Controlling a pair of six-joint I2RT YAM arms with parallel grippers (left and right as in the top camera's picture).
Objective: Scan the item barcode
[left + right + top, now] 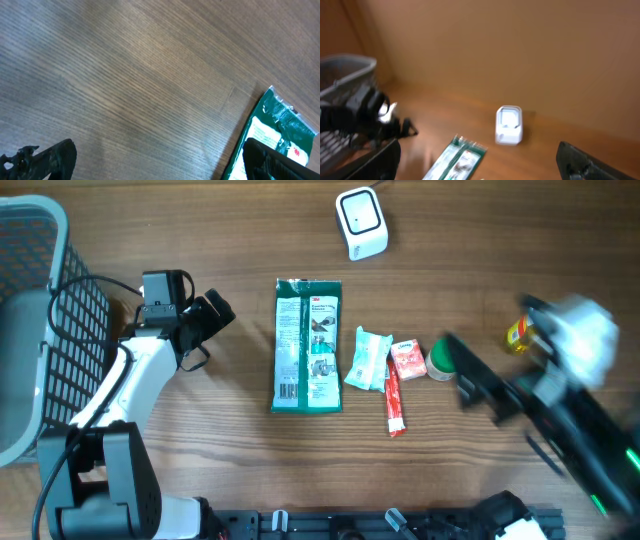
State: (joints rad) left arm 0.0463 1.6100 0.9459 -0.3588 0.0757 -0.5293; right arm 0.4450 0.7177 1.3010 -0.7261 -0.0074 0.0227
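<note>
A white barcode scanner (361,222) stands at the back of the table, also seen from the right wrist as the scanner (509,125). A long green packet (308,345) lies flat in the middle. Right of it lie a white sachet (367,360), a red-and-white sachet (406,359), a red stick pack (395,402) and a green round item (440,358). My left gripper (205,320) hangs open to the left of the packet (280,131). My right gripper (463,372), blurred, is open and empty high above the table.
A grey wire basket (35,330) fills the left edge of the table and shows in the right wrist view as the basket (345,70). A small yellow object (517,335) sits at the right, near the right arm.
</note>
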